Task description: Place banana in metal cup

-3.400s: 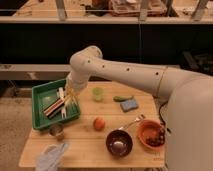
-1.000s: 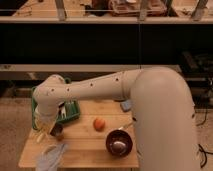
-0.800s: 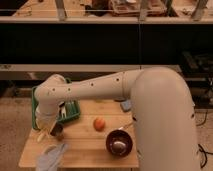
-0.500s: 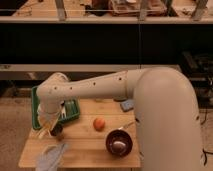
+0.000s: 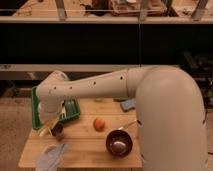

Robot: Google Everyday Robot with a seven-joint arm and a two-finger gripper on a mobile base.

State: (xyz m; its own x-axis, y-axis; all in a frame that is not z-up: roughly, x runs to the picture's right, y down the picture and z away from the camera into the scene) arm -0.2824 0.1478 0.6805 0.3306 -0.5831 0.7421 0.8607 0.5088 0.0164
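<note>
My gripper (image 5: 49, 125) hangs from the big white arm at the table's left edge, just in front of the green tray (image 5: 73, 111). It is shut on the banana (image 5: 43, 131), a slim pale yellow piece that sticks down and to the left. The metal cup (image 5: 58, 132) is a small dark-looking round cup on the wooden table, right beside the gripper on its right. The banana's tip is at about the height of the cup's rim and slightly left of it. The arm hides most of the tray.
A round orange fruit (image 5: 99, 123) lies mid-table. A dark purple bowl (image 5: 119, 143) stands at the front, with a thin utensil (image 5: 128, 125) behind it. A pale cloth (image 5: 51, 156) lies at the front left corner. A bluish object (image 5: 127, 105) lies at the back.
The gripper came from over the green tray to the table's left front and has sunk lower beside the metal cup, with the banana in it.
</note>
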